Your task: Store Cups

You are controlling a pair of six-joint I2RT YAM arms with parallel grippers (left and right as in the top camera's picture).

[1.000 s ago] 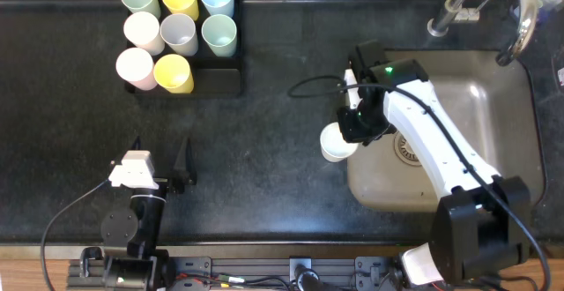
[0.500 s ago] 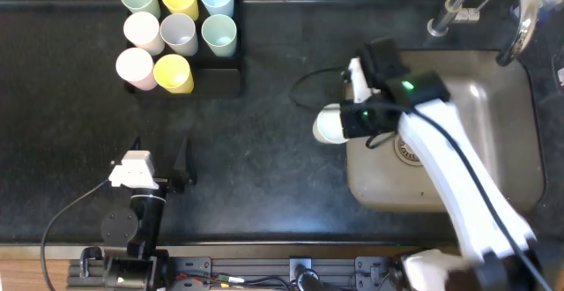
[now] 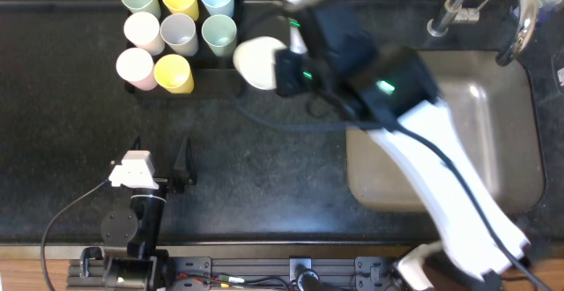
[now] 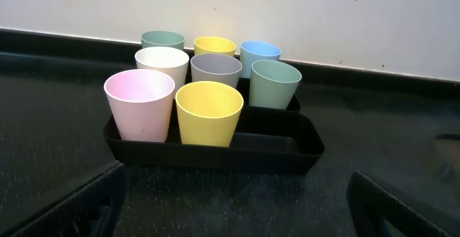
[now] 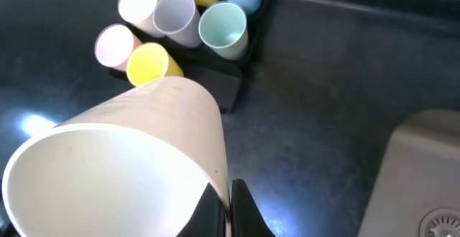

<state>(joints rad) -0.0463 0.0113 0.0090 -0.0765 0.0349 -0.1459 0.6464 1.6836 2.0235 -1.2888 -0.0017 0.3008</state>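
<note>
Two fingers of the right gripper (image 3: pixel 284 65) are clamped on the wall of a cream cup (image 3: pixel 257 63). One finger (image 5: pixel 231 210) lies against the cup's outside near the rim. The cup is held aloft and tipped on its side, its mouth facing the wrist camera. In the right wrist view it hangs near the black tray's (image 3: pixel 222 81) front corner, above the dark counter (image 3: pixel 264 176). It is at the tray's right end, not squarely over the tray.

Left gripper (image 3: pixel 162 155): fingers spread wide apart, holding nothing, low over the counter, well apart from the tray and facing it.

Tray contents, eight upright cups in three rows:
- Nearest the left gripper: pink cup (image 4: pixel 140 104) and front yellow cup (image 4: pixel 208 111), with a bare compartment (image 4: pixel 267 141) beside the yellow one.
- Middle: white cup (image 4: pixel 162 61), grey cup (image 4: pixel 215 69), mint cup (image 4: pixel 274 83).
- Against the wall: sage cup (image 4: pixel 162 40), rear yellow cup (image 4: pixel 214 46), blue cup (image 4: pixel 259 50).

Surroundings: a steel sink (image 3: pixel 498 106) is set into the counter at the right arm's side, with a faucet (image 3: pixel 454 9) behind it.
</note>
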